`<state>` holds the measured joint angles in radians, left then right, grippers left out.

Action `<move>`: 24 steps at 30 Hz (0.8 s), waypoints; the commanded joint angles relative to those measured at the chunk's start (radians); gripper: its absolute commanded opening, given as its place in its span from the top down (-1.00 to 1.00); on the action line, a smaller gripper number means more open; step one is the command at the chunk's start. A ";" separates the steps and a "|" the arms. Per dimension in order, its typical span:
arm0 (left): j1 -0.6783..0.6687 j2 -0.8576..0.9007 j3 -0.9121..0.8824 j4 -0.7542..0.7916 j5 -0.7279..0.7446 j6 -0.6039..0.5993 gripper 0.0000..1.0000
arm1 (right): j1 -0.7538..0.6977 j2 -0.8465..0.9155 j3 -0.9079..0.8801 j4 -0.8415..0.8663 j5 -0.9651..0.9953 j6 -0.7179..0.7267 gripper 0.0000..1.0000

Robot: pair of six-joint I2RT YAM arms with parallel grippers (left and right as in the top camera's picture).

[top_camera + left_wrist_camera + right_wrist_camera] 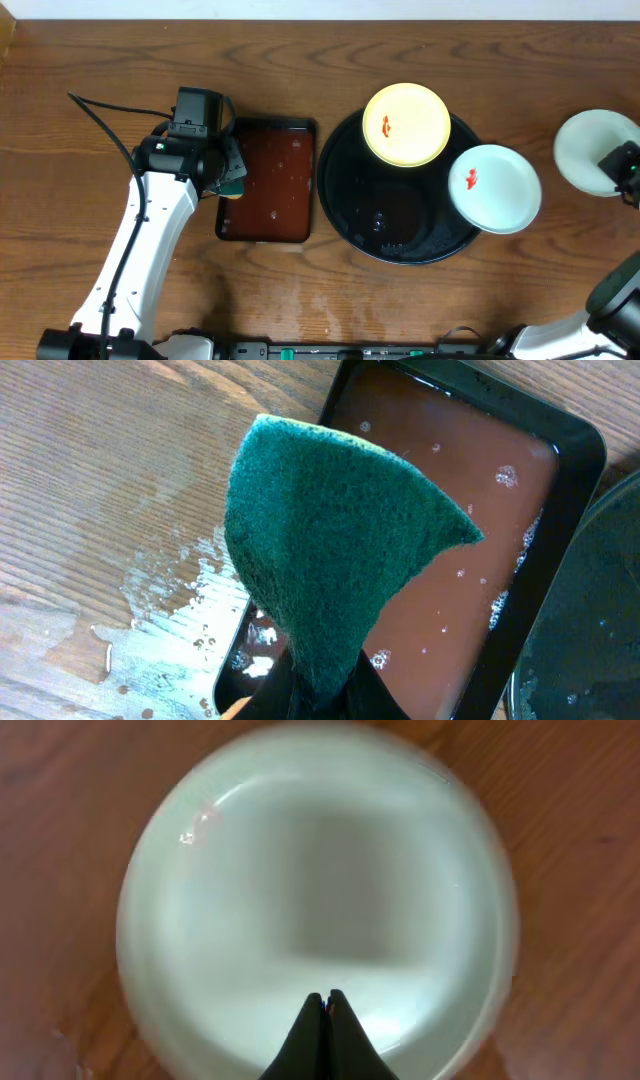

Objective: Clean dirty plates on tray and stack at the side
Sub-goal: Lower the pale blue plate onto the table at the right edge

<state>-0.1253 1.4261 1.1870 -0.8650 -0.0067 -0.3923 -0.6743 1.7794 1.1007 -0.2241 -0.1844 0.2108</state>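
The round black tray (392, 218) holds a pale yellow plate (406, 124) at its far edge, with a red smear on it. A mint-white plate (494, 188) with a red smear overlaps the tray's right rim. Another mint-white plate (588, 150) (320, 910) lies on the bare wood at the far right. My right gripper (620, 166) (325, 1002) hovers over its near part, shut and holding nothing. My left gripper (228, 178) (325, 690) is shut on a green sponge (340, 540), above the left edge of the brown rectangular tray.
The brown rectangular tray (268, 236) (470, 560) of bubbly water sits just left of the black tray (590, 610). A wet patch (170, 610) shines on the wood beside it. A black cable (100, 115) loops behind the left arm.
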 commanded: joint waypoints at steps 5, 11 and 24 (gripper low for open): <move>0.003 0.007 0.008 -0.002 -0.013 0.006 0.84 | 0.097 0.014 0.012 -0.028 -0.261 -0.119 0.79; 0.003 0.007 0.008 -0.003 -0.013 0.006 0.83 | 0.207 -0.005 0.012 -0.259 -0.235 -0.185 0.43; 0.003 0.007 0.008 -0.010 -0.013 0.006 0.84 | 0.478 -0.007 0.018 -0.380 -0.183 -0.313 0.32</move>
<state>-0.1253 1.4261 1.1870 -0.8719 -0.0067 -0.3923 -0.2214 1.7962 1.1042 -0.6048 -0.3729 -0.0479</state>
